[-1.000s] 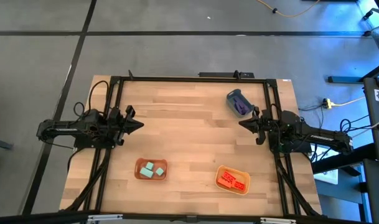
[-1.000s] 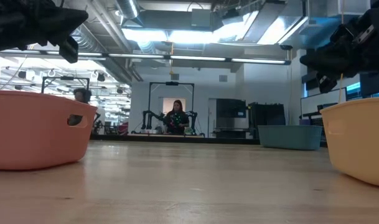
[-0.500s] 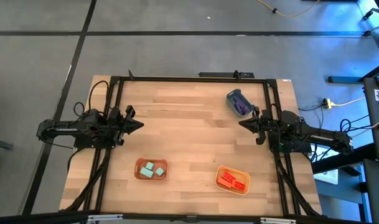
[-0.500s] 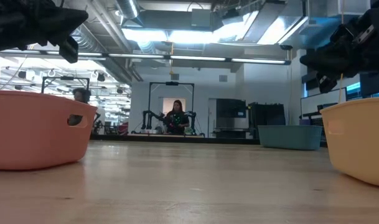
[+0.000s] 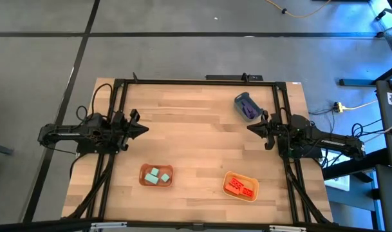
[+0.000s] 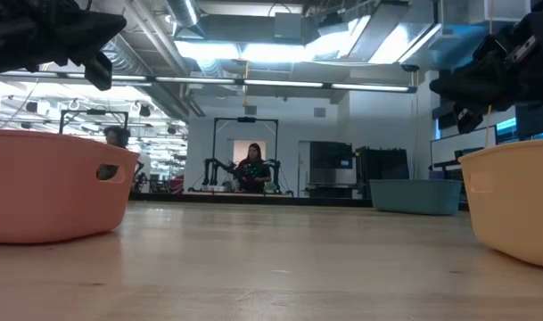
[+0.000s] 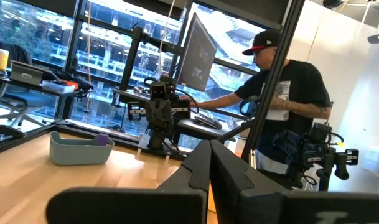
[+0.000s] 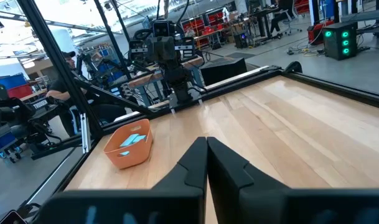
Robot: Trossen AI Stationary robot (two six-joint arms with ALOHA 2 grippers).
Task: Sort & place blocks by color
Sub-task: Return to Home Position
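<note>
Seen from above, on the wooden table [image 5: 202, 148], teal cubes [image 5: 154, 172] lay in a bin [image 5: 142, 175] nearer the left gripper [image 5: 143, 129], and red bricks [image 5: 235, 185] nearer the right gripper [image 5: 250, 127]. In the wrist views I saw both jaws closed, empty.

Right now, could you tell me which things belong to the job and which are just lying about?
Job: teal cubes, pink bin; red bricks, yellow bin; purple bars, blue bin; left hand, right hand parked at table sides.
Stray: floor cable, person.
</note>
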